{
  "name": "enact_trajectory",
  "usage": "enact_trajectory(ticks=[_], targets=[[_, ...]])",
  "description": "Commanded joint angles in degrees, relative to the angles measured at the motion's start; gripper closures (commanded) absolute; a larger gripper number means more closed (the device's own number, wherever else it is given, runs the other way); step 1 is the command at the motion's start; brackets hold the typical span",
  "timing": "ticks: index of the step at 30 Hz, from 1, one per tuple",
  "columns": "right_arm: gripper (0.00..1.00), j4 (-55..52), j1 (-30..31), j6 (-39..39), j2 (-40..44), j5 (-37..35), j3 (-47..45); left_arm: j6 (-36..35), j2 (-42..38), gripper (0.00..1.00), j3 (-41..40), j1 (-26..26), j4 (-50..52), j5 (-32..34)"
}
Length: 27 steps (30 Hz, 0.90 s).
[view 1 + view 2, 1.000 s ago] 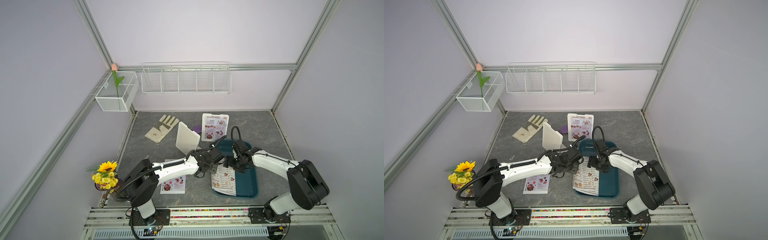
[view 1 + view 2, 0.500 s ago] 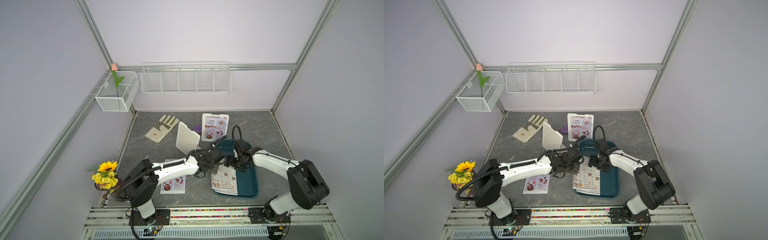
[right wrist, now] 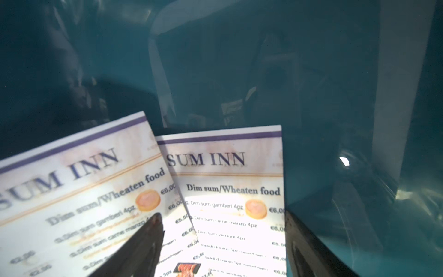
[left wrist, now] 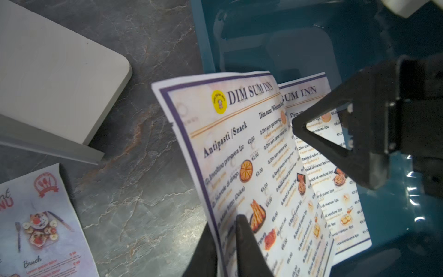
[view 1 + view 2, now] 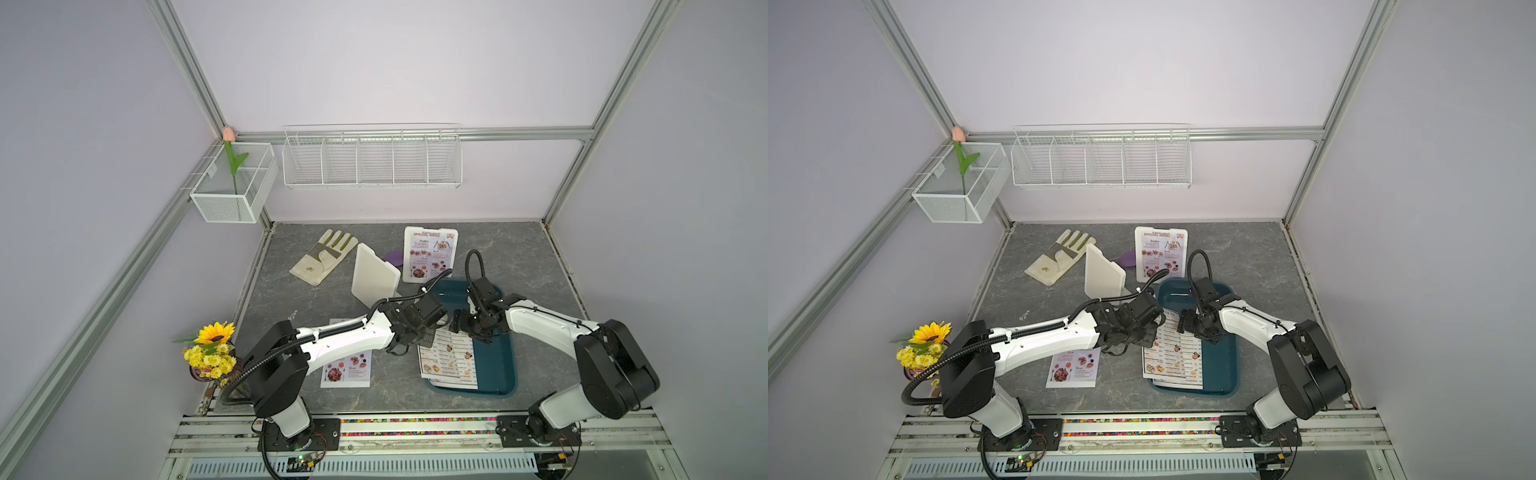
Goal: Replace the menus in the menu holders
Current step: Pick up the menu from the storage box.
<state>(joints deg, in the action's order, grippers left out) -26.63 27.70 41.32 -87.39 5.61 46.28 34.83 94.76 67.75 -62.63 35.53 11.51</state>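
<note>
Two white "DIM SUM INN" menus overlap in the dark teal tray. My left gripper is shut on the side edge of the upper menu, one finger under the sheet and one on top. That edge is lifted off the tray rim. The lower menu lies flat. My right gripper hangs open over both sheets and holds nothing. One white menu holder at the back carries a "SPECIAL MENU". The other menu holder stands with its blank back showing. A loose "SPECIAL MENU" sheet lies under my left arm.
A pale work glove lies at the back left, and a purple thing sits between the holders. A sunflower pot stands at the front left. Wire baskets hang on the back wall.
My left gripper's jaws have closed onto the edge of the upper DIM SUM INN menu. Both arms have hardly moved.
</note>
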Motion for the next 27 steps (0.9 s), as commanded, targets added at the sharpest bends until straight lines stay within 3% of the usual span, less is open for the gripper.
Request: enact_trajectory(ticks=[1, 9, 19, 23, 27], targets=[[0.18, -4.17, -0.98, -1.06, -3.54, -2.0, -3.05, -0.22, -1.48, 0.85, 2.43, 0.05, 1.4, 1.02], [0.14, -6.81, -1.86, -0.8, -1.28, -5.34, -1.54, -2.87, -3.04, 0.92, 4.49, 0.05, 1.78, 1.31], [0.12, -14.59, -1.06, -2.51, 9.66, -10.2, 5.95, -4.76, -8.45, 0.95, 8.17, 0.05, 4.62, 4.38], [0.18, -8.35, 1.16, -0.99, 11.08, -4.48, 2.27, -6.32, -11.0, 0.96, 8.63, 0.05, 4.64, 6.83], [0.33, -2.47, 2.94, 0.56, 7.31, -1.24, 0.33, -8.64, -13.45, 0.96, 9.13, 0.05, 4.55, 9.51]])
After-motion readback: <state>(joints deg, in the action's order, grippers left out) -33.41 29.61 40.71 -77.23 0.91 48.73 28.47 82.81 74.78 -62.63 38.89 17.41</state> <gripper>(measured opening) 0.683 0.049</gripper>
